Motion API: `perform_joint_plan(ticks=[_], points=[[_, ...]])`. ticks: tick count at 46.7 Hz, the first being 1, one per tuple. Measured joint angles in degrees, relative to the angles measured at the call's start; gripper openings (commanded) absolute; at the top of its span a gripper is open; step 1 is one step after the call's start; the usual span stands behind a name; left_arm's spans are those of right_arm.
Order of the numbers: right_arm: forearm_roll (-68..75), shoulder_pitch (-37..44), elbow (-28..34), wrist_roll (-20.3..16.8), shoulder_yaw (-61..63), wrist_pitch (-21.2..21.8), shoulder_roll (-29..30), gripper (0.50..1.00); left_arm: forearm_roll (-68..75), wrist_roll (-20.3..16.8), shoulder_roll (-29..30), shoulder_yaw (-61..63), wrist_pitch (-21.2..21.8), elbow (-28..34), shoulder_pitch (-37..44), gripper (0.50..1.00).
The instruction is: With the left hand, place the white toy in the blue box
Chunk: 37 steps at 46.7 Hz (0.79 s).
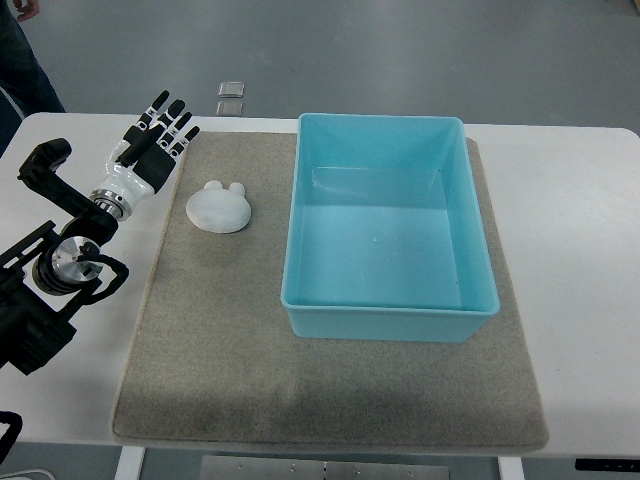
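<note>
left hand (pixel 155 140) fingers spread, holding nothing, near white toy (pixel 219 207) on mat, blue box (pixel 388 312) beside

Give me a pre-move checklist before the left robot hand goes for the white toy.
1. Left robot hand open, holding nothing: ok.
2. White toy free on the grey mat, nothing on top of it: ok.
3. Robot hand positioned over the toy: not ok, it sits off to the toy's left and beyond it, apart.
4. Blue box empty and open-topped: ok.
5. Path from toy to box clear of objects: ok.
6. Right arm out of the way: ok, not in view.
</note>
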Motion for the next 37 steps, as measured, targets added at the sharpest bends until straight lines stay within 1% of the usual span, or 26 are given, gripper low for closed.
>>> perform_joint_plan(ticks=[37], points=[[0.0,0.0,0.0,0.0,0.0,0.0,0.0,0.936,-0.2,0.0,-0.1,0.3,-0.3,0.5,-0.5,0.994]])
